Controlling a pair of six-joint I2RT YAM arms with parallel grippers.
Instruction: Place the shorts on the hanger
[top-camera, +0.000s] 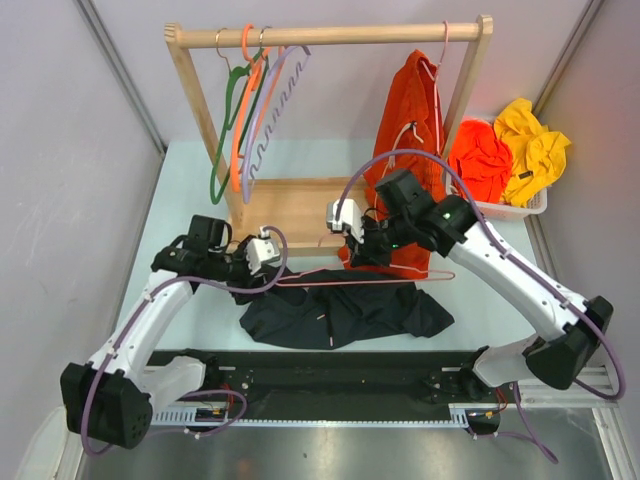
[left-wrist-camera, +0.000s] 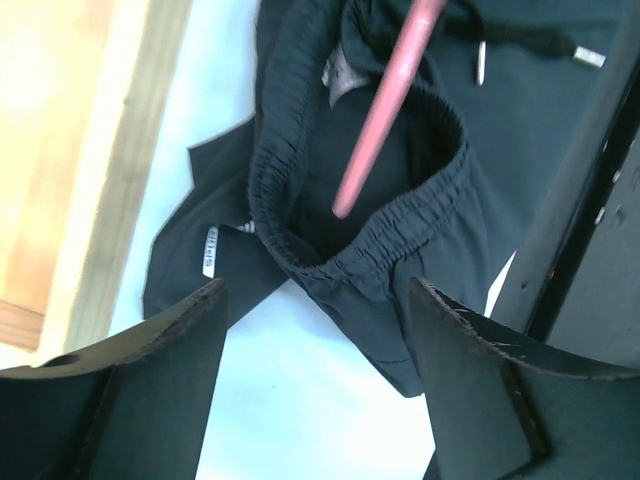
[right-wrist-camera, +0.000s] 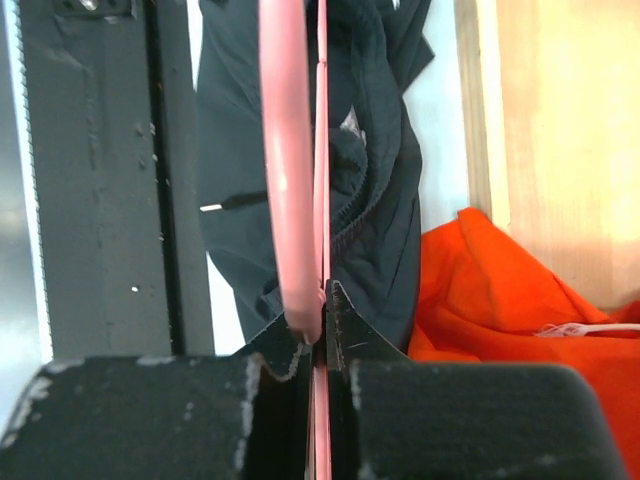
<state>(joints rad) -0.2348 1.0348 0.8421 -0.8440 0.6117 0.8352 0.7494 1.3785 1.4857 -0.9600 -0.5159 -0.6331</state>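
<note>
Left gripper (top-camera: 275, 262) is hovering low over the table (top-camera: 190, 185), jaws standing apart and holding nothing. In the left wrist view both fingers (left-wrist-camera: 160, 380) are sitting clear of the fabric, just short of the gathered waistband.

The shorts (top-camera: 340, 312) are lying crumpled flat on the table between the two arms, at the near edge and in front of the wooden rack (top-camera: 330, 36). The white label is showing at the left fold.

The hanger (top-camera: 370, 281) is being held above the shorts. Its left rod end (left-wrist-camera: 385, 110) is hovering above the open waistband.

Right gripper (top-camera: 360, 252) is reaching down from the right, jaws closed tight on the hanger's thin rod. The right wrist view is showing the clamp at (right-wrist-camera: 322, 300), with the thicker pink bar (right-wrist-camera: 288, 150) running just beside it.

An orange garment (top-camera: 410, 120) is hanging on the rack behind that arm. A white basket (top-camera: 525, 208) at far right is holding orange and yellow clothing
</note>
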